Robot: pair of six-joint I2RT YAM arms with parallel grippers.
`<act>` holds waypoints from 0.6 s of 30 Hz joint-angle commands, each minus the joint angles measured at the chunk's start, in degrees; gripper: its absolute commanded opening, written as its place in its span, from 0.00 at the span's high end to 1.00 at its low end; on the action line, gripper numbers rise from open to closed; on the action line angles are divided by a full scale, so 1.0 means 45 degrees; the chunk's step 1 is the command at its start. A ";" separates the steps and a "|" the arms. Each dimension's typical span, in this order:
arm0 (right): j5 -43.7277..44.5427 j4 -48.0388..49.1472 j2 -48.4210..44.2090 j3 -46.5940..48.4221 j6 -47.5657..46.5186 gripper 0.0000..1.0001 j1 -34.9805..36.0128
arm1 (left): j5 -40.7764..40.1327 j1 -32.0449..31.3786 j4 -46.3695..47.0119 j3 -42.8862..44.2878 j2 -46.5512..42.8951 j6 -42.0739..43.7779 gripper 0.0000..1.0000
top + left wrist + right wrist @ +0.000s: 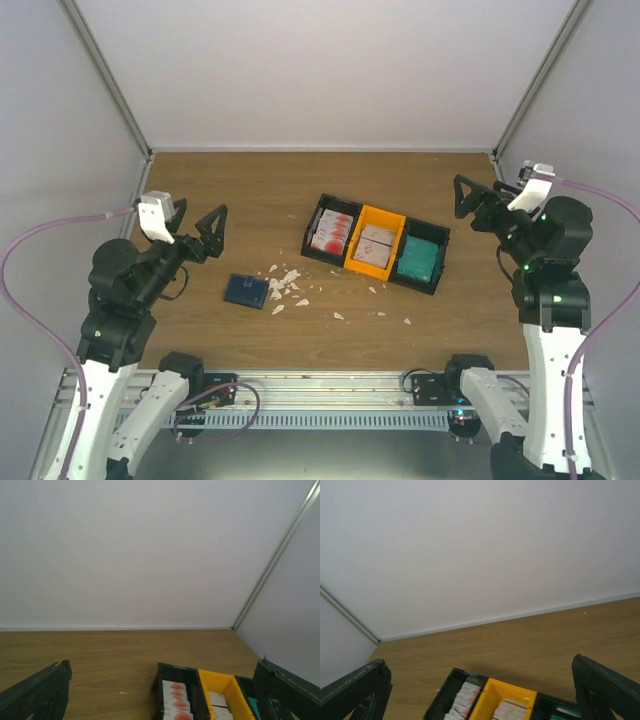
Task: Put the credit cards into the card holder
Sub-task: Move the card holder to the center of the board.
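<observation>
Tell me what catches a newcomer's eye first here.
A row of three plastic tray boxes, black, orange and black, sits mid-table, the left one packed with red-and-white printed cards. Left of it lies a dark navy card holder beside torn white scraps. The left arm and right arm flank the scene, jaws wide open.

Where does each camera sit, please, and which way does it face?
Top external: above and behind the arm bases, looking down at the table; the left gripper and right gripper show.
Left wrist: on the raised left arm, facing the back wall; its open fingers show.
Right wrist: on the right arm, facing likewise; its open fingers show.
Shared: both wrist views catch the black tray of credit cards and the orange tray.
</observation>
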 commanded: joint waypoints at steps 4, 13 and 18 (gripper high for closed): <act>-0.3128 0.1637 0.0146 -0.1184 0.1864 0.01 -0.0651 | 0.2193 0.0509 0.1536 -0.0648 0.0462 -0.0314 0.01; -0.5305 0.4998 0.2013 -0.3849 0.2148 0.00 0.0183 | 0.1513 0.0625 0.2212 -0.2791 0.1981 -0.2156 0.01; -0.3827 0.6213 0.3597 -0.4474 0.1253 0.00 0.3123 | 0.0702 0.0676 0.1931 -0.3914 0.3676 -0.3732 0.01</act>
